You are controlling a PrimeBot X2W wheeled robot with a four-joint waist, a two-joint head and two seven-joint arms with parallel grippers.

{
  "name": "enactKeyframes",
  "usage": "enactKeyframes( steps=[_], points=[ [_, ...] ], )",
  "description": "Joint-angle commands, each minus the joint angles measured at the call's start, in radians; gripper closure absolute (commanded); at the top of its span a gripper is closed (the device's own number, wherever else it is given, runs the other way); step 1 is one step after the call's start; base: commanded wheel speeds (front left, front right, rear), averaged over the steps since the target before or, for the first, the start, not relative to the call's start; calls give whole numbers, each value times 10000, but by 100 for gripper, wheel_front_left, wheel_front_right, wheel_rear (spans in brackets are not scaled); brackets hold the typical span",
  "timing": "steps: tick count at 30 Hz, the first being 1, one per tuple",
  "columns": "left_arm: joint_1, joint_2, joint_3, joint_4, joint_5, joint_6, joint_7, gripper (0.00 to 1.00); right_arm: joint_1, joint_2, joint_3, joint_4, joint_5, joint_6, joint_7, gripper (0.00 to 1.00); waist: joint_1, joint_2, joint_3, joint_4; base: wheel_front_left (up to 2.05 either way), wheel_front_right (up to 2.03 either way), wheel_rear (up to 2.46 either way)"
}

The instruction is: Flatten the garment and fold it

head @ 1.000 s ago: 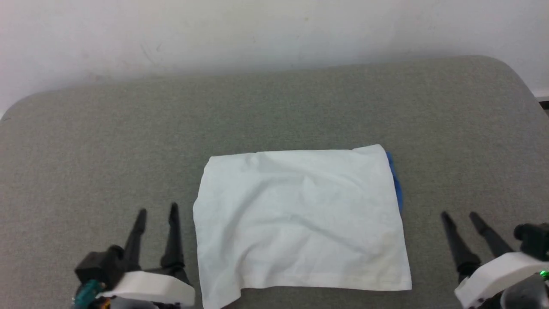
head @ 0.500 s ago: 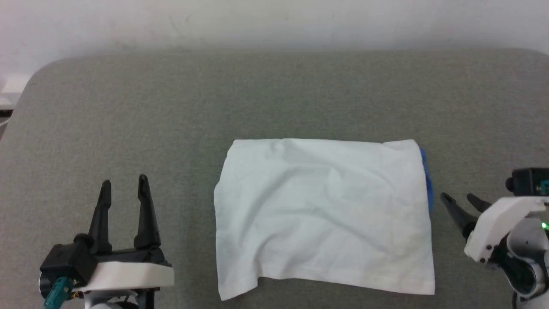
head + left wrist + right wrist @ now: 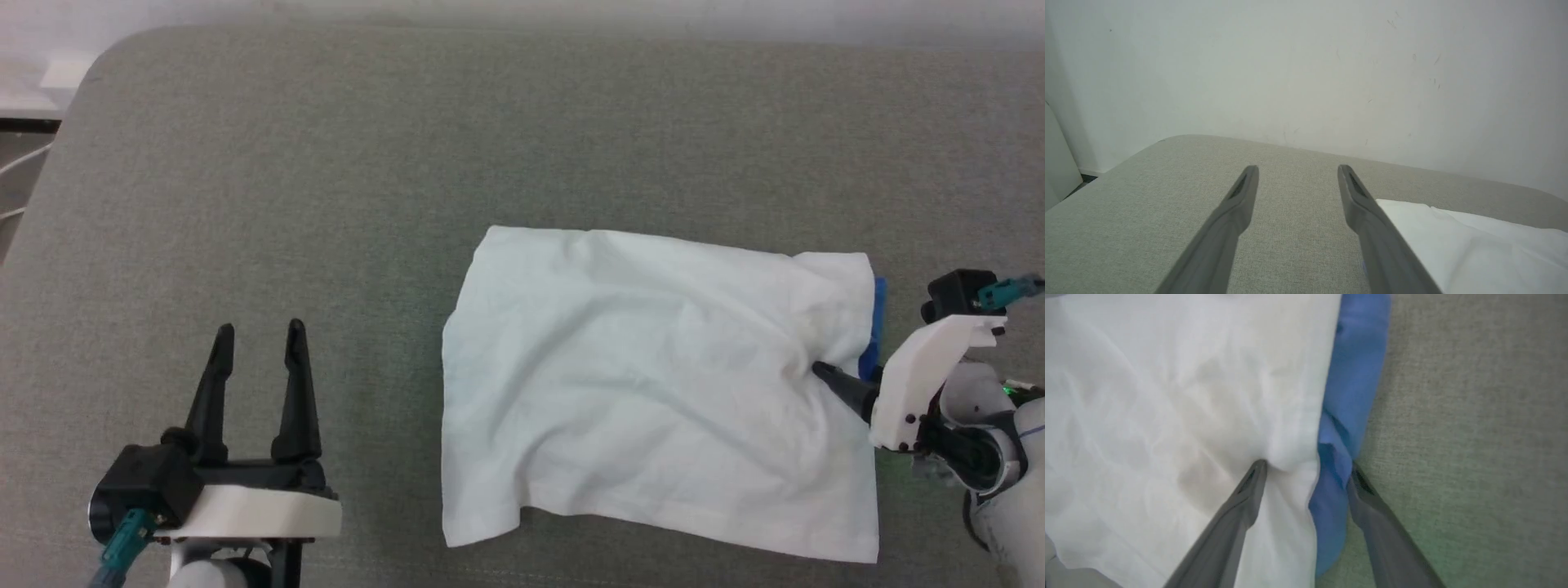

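Folded garment (image 3: 653,384) lies on grey surface (image 3: 326,163), right gripper (image 3: 1306,465) spread astride its blue edge, left gripper (image 3: 260,328) spread, well clear.

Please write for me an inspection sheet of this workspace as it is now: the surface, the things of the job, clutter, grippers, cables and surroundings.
Surface: grey-green cloth-covered table, with a rounded corner at the far left.
Job's things: garment, white side up, folded into a rough rectangle and wrinkled; blue layer shows along its right edge.
Clutter: nothing seen.
Grippers: left gripper open, above bare table to the left of the garment, holding nothing. Right gripper open, astride the garment's right edge, one finger dimpling the white cloth, the other beside the blue layer.
Cables: teal plug at the left wrist, another at the right wrist.
Surroundings: white wall behind the table, lightly scuffed.
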Motion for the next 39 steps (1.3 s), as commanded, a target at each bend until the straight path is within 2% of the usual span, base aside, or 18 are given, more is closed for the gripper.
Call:
enactKeyframes(
  steps=[1,3,4,5,6,7,12,17,23,28,33,36,39],
  points=[
    [-153,-71,17,62,111,-76,-47,0,34,112,295,333,156,-7,321,0,-1,1,130,125,0,0,0],
    [-177,-122,-2,145,194,-152,-47,0,39,149,522,712,353,-7,688,0,-1,1,121,114,0,0,0],
    [-170,-144,-28,197,226,-186,-47,0,40,166,643,870,452,-7,906,14,-1,1,107,102,0,0,0],
    [-170,-168,-47,230,268,-207,-47,0,25,183,749,973,555,-7,1074,60,-1,1,91,83,0,0,0],
    [-166,-188,-64,254,317,-222,-47,0,-4,192,841,1034,641,-7,1171,90,-1,1,66,56,0,0,0],
    [-154,-207,-74,287,346,-237,-47,0,-35,193,936,1102,710,-7,1273,100,-1,1,31,23,0,0,0],
    [-63,-271,-102,520,435,-308,-47,0,-272,75,1372,1144,924,-7,1419,100,-1,1,-213,-114,0,0,0],
    [29,-305,-43,751,453,-381,-47,0,-531,-192,1651,896,1070,-7,809,100,-1,1,-606,-211,0,0,0],
    [271,-325,13,816,560,-431,-47,0,-663,-803,1744,562,1115,-7,426,100,-1,1,-1064,-445,0,0,0],
    [498,-352,-37,774,526,-423,-47,0,-514,-1484,1276,599,1103,-7,422,100,-1,1,-1257,-729,0,0,0],
    [620,-373,-79,775,450,-335,-47,0,-338,-2010,361,735,902,-7,465,100,-1,1,-1304,-896,0,0,0],
    [653,-379,-78,797,434,-301,-47,0,-312,-1919,32,561,873,-7,685,100,-1,1,-1388,-997,0,0,0],
    [687,-384,-83,841,435,-281,-47,0,-258,-1355,-6,13,1380,-7,1305,100,-1,1,-1506,-1066,0,0,0]
  ],
)
